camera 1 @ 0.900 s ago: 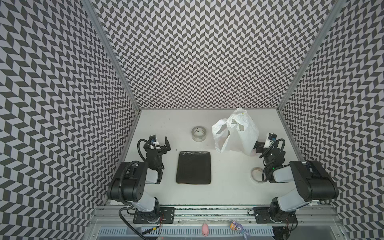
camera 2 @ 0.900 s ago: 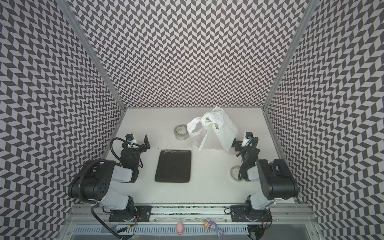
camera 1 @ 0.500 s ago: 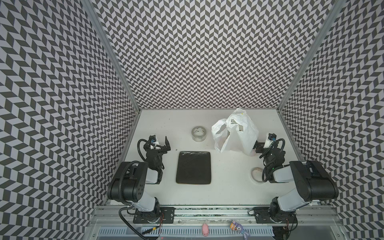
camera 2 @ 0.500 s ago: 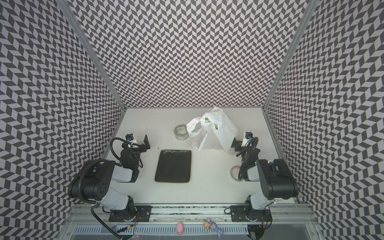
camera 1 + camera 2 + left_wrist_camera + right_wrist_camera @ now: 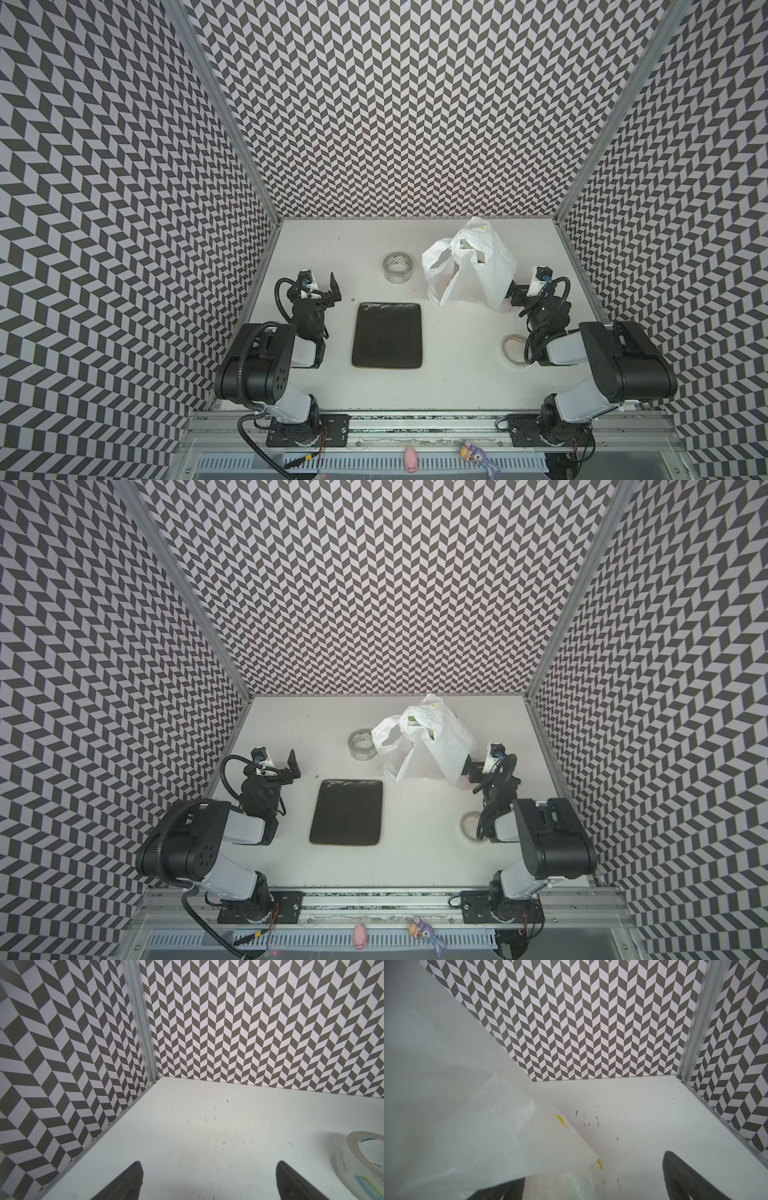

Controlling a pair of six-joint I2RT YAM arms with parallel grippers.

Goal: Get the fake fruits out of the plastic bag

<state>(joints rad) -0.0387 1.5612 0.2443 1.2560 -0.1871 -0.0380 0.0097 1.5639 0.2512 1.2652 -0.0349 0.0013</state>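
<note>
Plastic bag (image 5: 486,270), white and crinkled with a few yellow printed marks, stands upright with its handles raised on the far right part of the white table (image 5: 457,386), seen in both top views; something green inside it shows at its opening in the top right view. A black square tray (image 5: 387,335) lies flat near the middle, between the two arms. A clear tape roll (image 5: 397,268) sits near the bag's left side, and a second tape roll (image 5: 512,357) lies nearer the front, partly hidden by the right arm. The right gripper (image 5: 593,1167) waits just beside the bag's lower corner, its fingers spread wide and clamping nothing, though the bag's edge hangs across one finger (image 5: 500,1190) in the wrist view. The left gripper (image 5: 207,1165), well apart from the bag, holds its fingers equally wide over bare table. A pink pig toy (image 5: 411,460) and a purple toy (image 5: 478,453) sit on the front rail.
</note>
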